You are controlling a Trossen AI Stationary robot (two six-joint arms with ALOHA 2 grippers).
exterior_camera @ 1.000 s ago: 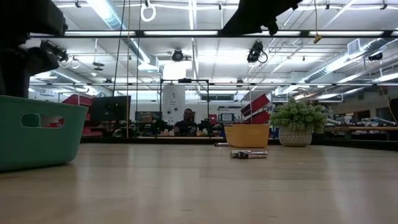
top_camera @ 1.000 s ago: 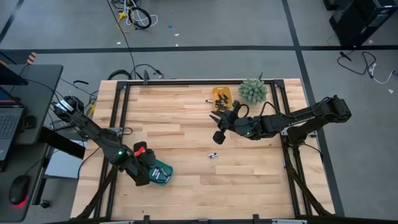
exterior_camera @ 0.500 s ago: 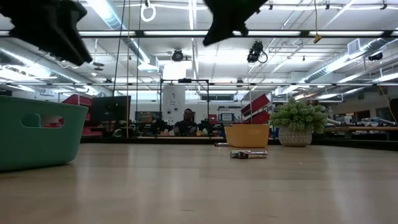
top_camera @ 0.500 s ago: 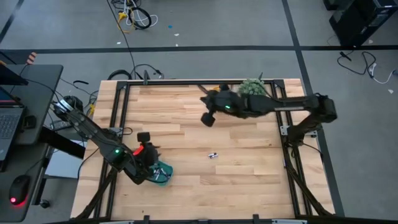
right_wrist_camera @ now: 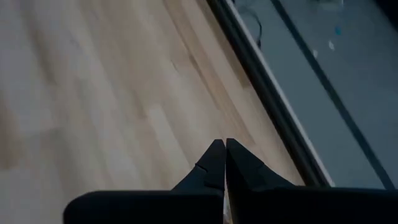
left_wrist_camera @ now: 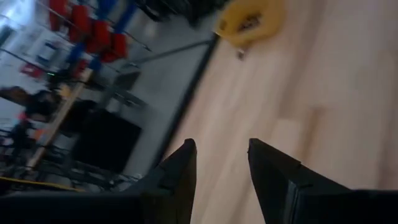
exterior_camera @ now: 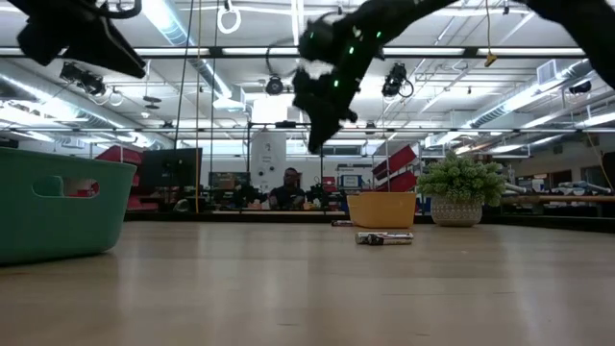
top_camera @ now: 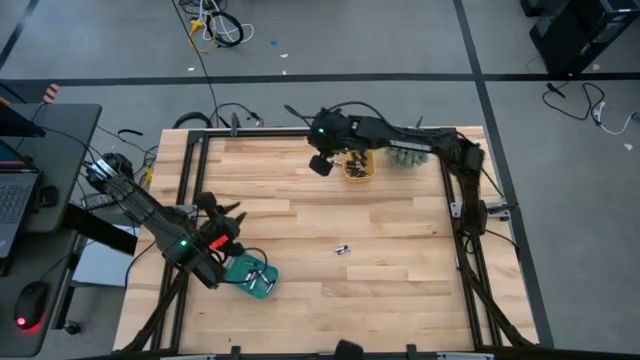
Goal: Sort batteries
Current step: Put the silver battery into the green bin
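One battery (top_camera: 342,249) lies on its side on the wooden table near the middle; in the low view it is the battery (exterior_camera: 384,237). More batteries (top_camera: 357,160) lie in the yellow tray (top_camera: 365,176) at the far edge. The green tray (top_camera: 240,268) stands at the near left. My left gripper (top_camera: 220,208) hovers open just beyond the green tray, its fingers (left_wrist_camera: 180,168) with nothing between them. My right gripper (top_camera: 320,165) hangs shut and bare above the table, just left of the yellow tray; its fingertips (right_wrist_camera: 214,155) meet.
A small potted plant (top_camera: 408,148) stands right of the yellow tray. A second small cell (exterior_camera: 341,223) lies near the yellow tray (exterior_camera: 381,209). The black table frame (top_camera: 300,131) runs along the far edge. Bare wood stretches between the two trays.
My right gripper has swung from the table's middle toward the far edge and to the left, passing the yellow tray. My left gripper has risen off the green tray and tipped up from pointing down to nearly level, still open. The battery on the table has stayed put.
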